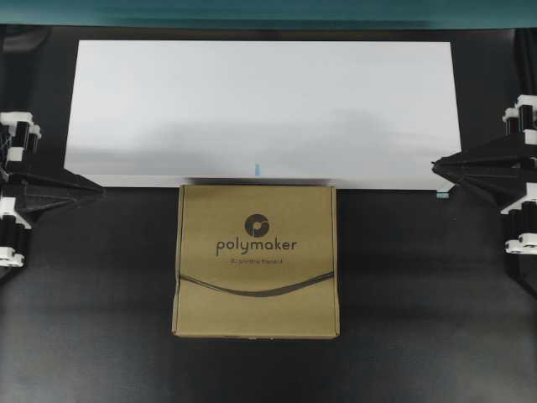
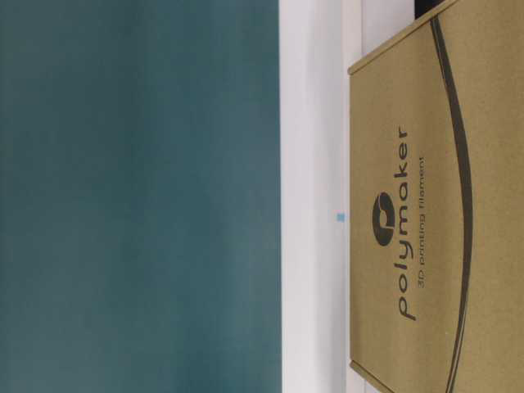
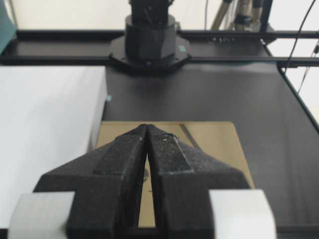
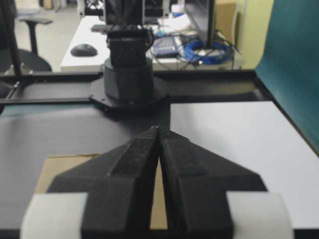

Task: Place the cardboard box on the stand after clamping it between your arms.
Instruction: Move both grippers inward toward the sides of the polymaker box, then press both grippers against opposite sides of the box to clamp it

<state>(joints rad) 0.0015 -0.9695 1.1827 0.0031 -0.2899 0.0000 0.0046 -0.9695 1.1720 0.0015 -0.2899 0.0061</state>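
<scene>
While the box [image 1: 256, 260] lies flat on the worktop [image 1: 419, 336] against the front edge of the stand [image 1: 260, 109], both grippers, left [image 1: 99, 191] and right [image 1: 435, 166], wait well apart with jaws closed on nothing, so clamping hasn't begun: each must next press inward against a box side.

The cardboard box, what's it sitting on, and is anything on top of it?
The cardboard box lies flat on the black tabletop, its far edge against the white stand. Nothing rests on its printed top. Whatever is directly beneath it is covered.
</scene>
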